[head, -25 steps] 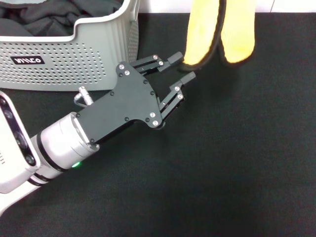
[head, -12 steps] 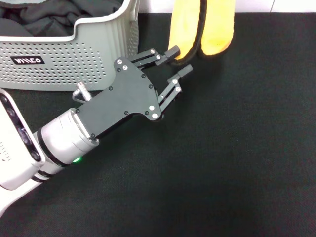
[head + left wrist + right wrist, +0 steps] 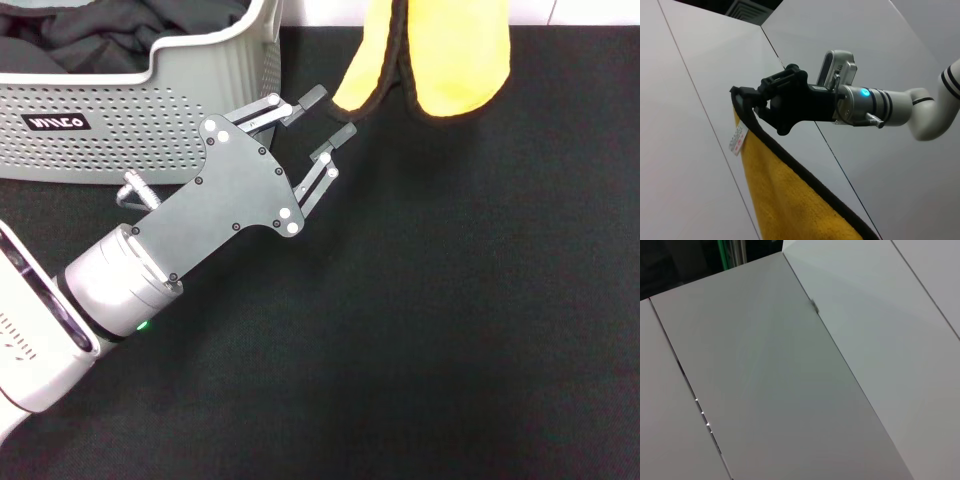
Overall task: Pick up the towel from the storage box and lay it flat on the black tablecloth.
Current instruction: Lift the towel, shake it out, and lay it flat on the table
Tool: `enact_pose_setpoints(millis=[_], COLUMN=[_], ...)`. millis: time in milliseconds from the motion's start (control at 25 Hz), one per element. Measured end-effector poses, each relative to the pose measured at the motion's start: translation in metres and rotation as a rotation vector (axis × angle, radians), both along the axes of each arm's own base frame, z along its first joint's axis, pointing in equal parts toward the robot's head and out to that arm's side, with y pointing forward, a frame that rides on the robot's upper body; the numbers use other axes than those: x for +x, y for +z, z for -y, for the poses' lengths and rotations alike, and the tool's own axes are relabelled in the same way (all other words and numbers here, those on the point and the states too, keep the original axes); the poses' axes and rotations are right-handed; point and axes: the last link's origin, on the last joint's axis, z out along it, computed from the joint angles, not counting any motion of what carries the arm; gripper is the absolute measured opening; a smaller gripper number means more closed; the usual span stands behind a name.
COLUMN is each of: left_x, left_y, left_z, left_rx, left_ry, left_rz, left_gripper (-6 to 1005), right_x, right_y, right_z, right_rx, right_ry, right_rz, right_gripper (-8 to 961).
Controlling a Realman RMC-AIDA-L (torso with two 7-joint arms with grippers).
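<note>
- Head view: the towel (image 3: 440,55) is out of the box (image 3: 190,110) and hangs over the black tablecloth (image 3: 450,320), yellow side showing, folded so two lobes dangle with black edging between them. Its top runs out of view, so you can't see from here what holds it. The left gripper (image 3: 322,113) is held well above the table beside the box, jaws spread, tips right at the bottom corner of the nearer lobe but not closed on it as far as I can tell.
- My take on doing this bit well: get that dangling corner properly between the jaws before closing, pinch the edging rather than loose fleece, then pull the two corners apart so it opens out instead of landing folded.
- Left wrist view: the right gripper (image 3: 747,97) is up high, jaws pinching the towel's top corner. The fleecy yellow cloth hangs below with a thick black border and a small white tag near the pinch.
- Right wrist view: just plain wall panels, nothing of the task.
</note>
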Motion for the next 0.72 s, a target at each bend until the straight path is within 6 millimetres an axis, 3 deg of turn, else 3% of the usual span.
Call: enact_pose_setpoints(millis=[720], left_x=[0.0012], left_y=[-0.0002], left_z=[-0.0021], left_rx=[0.006], left_ry=[-0.006], left_rz=[-0.008], left_gripper=[322], right_x=[0.001], right_y=[-0.0046], right_z=[-0.003], right_rx=[-0.033], right_ry=[-0.039], right_rz=[-0.064], right_gripper=[30])
